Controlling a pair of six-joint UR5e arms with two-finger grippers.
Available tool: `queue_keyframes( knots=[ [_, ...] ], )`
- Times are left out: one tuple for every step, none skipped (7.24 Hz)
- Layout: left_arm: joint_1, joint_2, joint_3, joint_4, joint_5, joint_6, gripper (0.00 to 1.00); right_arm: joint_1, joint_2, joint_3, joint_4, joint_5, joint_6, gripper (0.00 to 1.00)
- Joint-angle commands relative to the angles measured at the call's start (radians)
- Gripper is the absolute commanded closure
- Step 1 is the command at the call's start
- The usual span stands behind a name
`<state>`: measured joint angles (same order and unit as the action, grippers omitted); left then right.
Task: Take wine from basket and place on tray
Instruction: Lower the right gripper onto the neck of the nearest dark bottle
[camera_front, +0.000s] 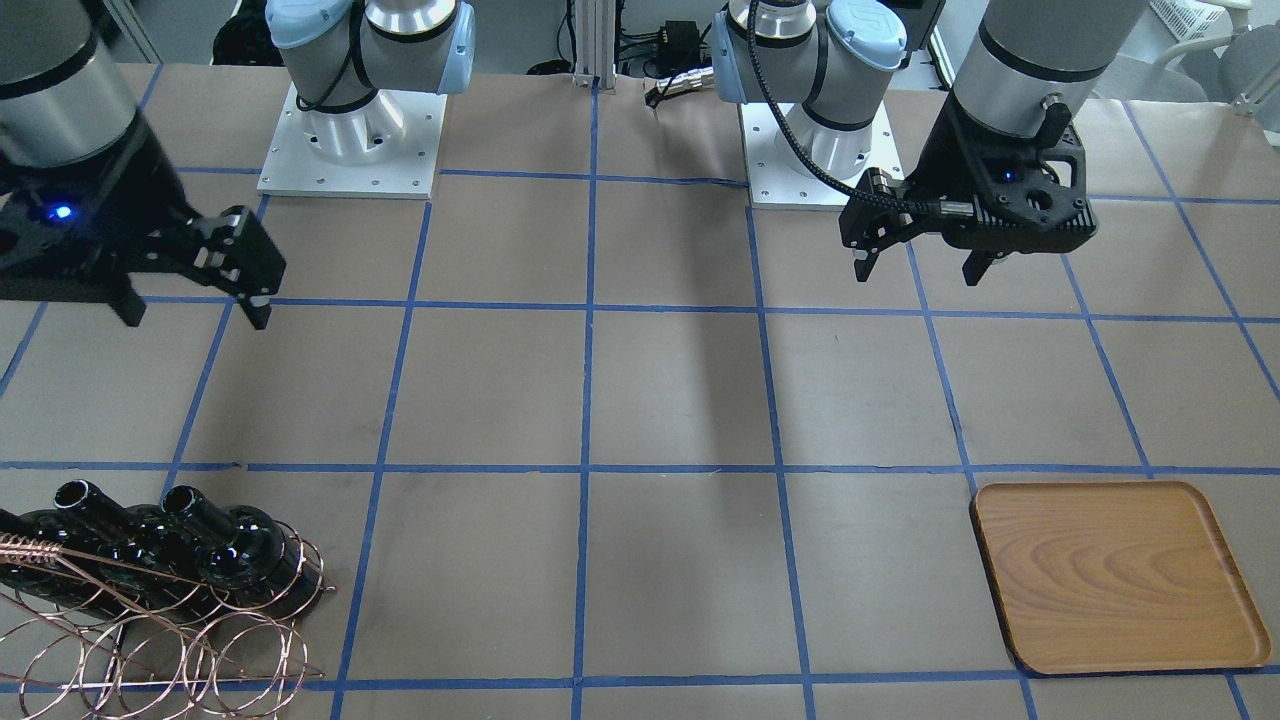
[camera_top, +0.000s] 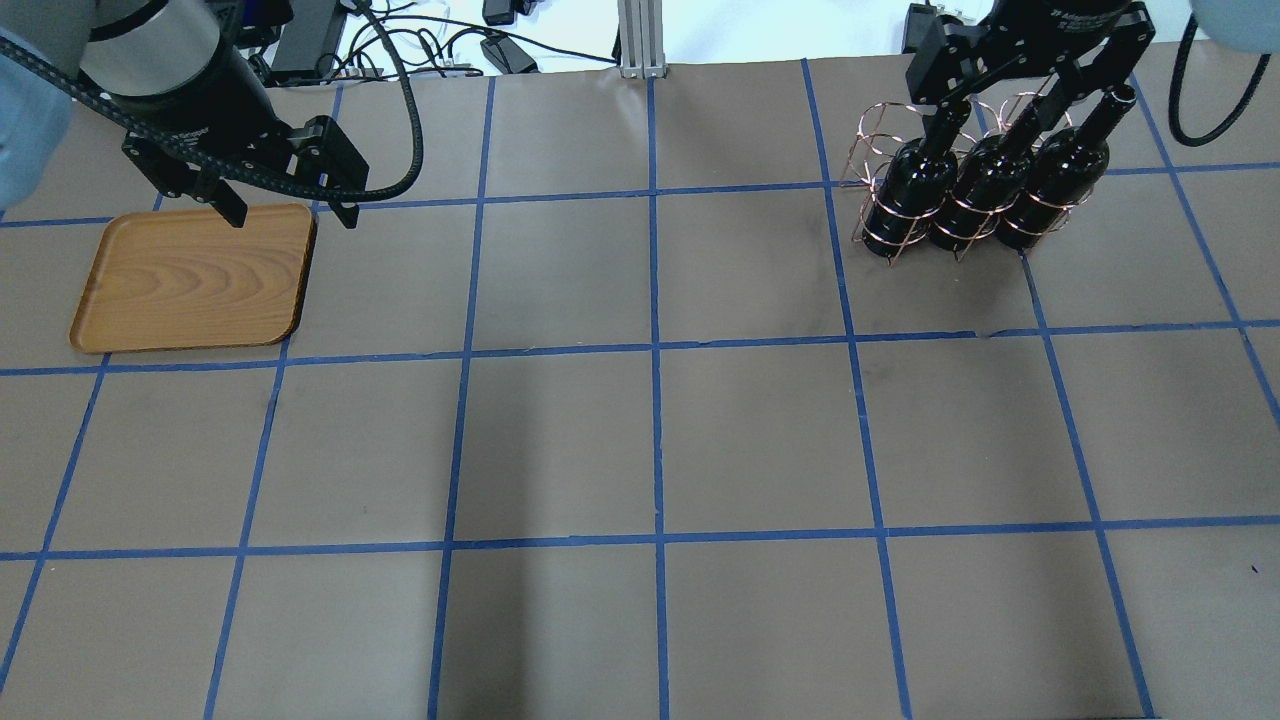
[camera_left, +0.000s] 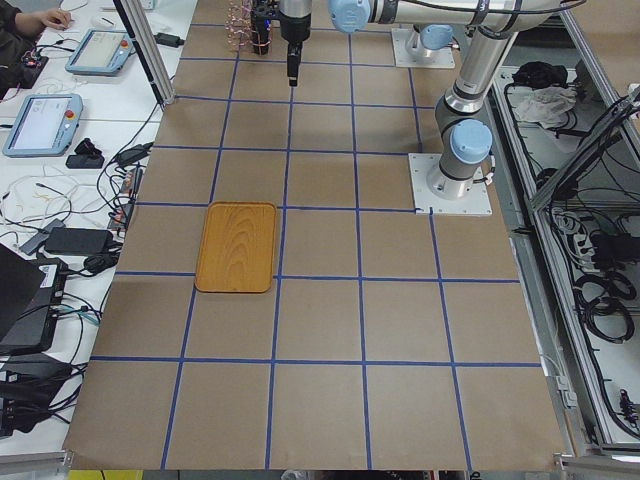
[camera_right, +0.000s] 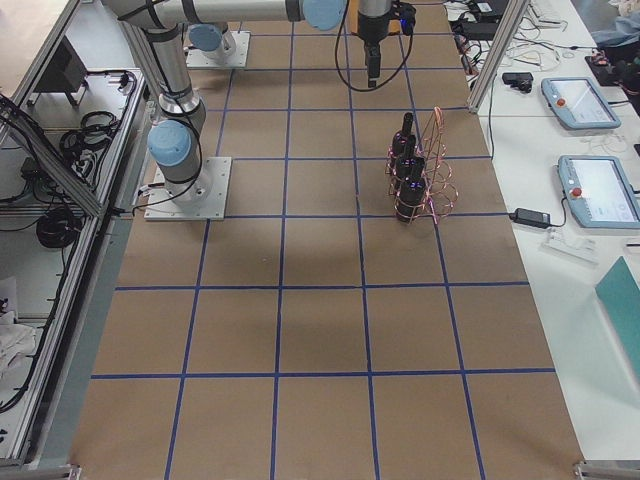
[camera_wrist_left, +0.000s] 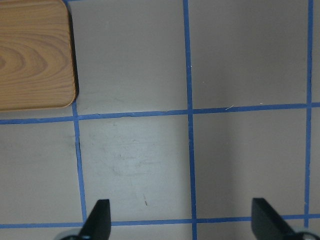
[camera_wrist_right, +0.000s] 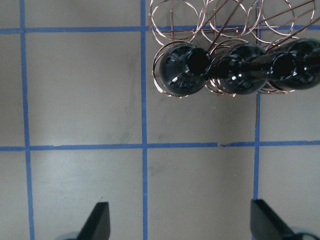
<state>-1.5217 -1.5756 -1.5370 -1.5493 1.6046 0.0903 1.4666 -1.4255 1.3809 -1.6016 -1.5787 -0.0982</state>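
Note:
Three near-black wine bottles stand upright in a row in the copper wire basket at the far right of the table. They also show in the front view and the right wrist view. My right gripper is open and empty. It hangs high, on the robot's side of the bottles, apart from them. The wooden tray lies bare at the far left. My left gripper is open and empty above the table, beside the tray's corner.
Brown paper with a blue tape grid covers the table. The two arm bases stand on white plates at the robot's edge. Cables and a metal post lie beyond the far edge.

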Motion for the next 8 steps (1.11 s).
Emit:
queue_keyframes(
  knots=[
    [0.0, 0.0, 0.0, 0.0, 0.0, 0.0, 0.0, -0.101, 0.127, -0.068, -0.027, 0.0, -0.118, 0.0],
    [0.0, -0.001, 0.0, 0.0, -0.002, 0.0, 0.0, -0.121, 0.166, -0.077, -0.065, 0.005, -0.124, 0.0],
    [0.0, -0.001, 0.0, 0.0, 0.0, 0.0, 0.0, -0.123, 0.196, -0.077, -0.104, 0.003, -0.17, 0.0],
    [0.0, -0.001, 0.0, 0.0, 0.0, 0.0, 0.0, -0.123, 0.218, -0.077, -0.119, 0.005, -0.173, 0.0],
    [0.0, -0.001, 0.0, 0.0, -0.002, 0.0, 0.0, -0.123, 0.236, -0.074, -0.135, 0.005, -0.173, 0.01],
    [0.0, -0.001, 0.0, 0.0, -0.002, 0.0, 0.0, -0.123, 0.253, -0.071, -0.148, 0.006, -0.176, 0.04],
    [0.0, -0.001, -0.002, 0.002, -0.002, 0.0, 0.0, -0.123, 0.26, -0.069, -0.155, 0.005, -0.184, 0.14],
    [0.0, -0.001, -0.002, 0.0, -0.002, 0.0, 0.0, -0.123, 0.263, -0.068, -0.156, 0.005, -0.184, 0.31]
  ],
)
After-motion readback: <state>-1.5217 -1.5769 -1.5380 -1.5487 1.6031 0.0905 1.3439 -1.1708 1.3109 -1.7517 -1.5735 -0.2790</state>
